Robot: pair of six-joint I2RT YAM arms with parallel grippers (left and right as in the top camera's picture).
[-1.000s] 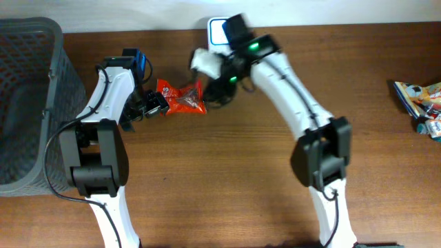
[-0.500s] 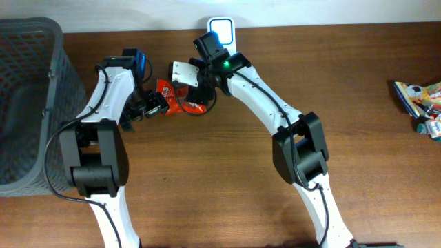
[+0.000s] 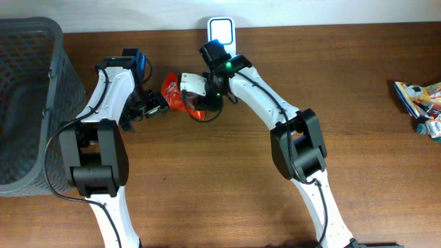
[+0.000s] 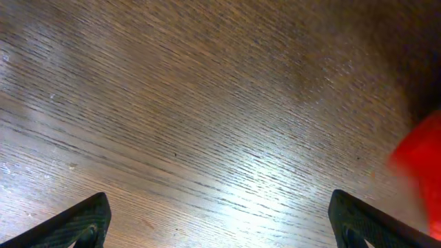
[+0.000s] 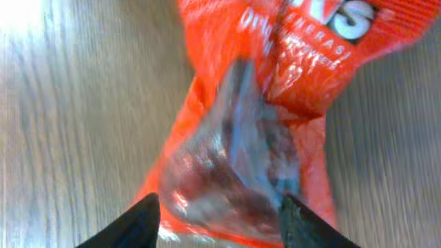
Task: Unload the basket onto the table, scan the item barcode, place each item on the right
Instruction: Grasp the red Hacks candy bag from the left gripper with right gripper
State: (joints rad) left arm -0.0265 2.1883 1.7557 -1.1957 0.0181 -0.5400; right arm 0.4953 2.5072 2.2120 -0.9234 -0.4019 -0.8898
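Observation:
The item is a red snack packet [image 3: 172, 93] [image 5: 275, 83] with a clear window, lying on the wooden table left of the centre. My right gripper [image 3: 187, 96] [image 5: 217, 220] comes down over it, one finger to each side, and is still closing on the packet. A white barcode scanner [image 3: 221, 30] stands at the table's back edge, just behind the right arm. To the packet's left my left gripper [image 3: 155, 105] [image 4: 220, 224] is wide open over bare wood. A blurred red edge of the packet [image 4: 420, 165] shows at the right of the left wrist view.
A dark grey mesh basket [image 3: 27, 103] fills the far left of the table. Several other snack packets [image 3: 420, 103] lie at the right edge.
My right gripper has swung left from near the scanner, come down onto the red packet and narrowed its jaws around it. The packet looks bunched and turned slightly clockwise. The left arm has not moved.

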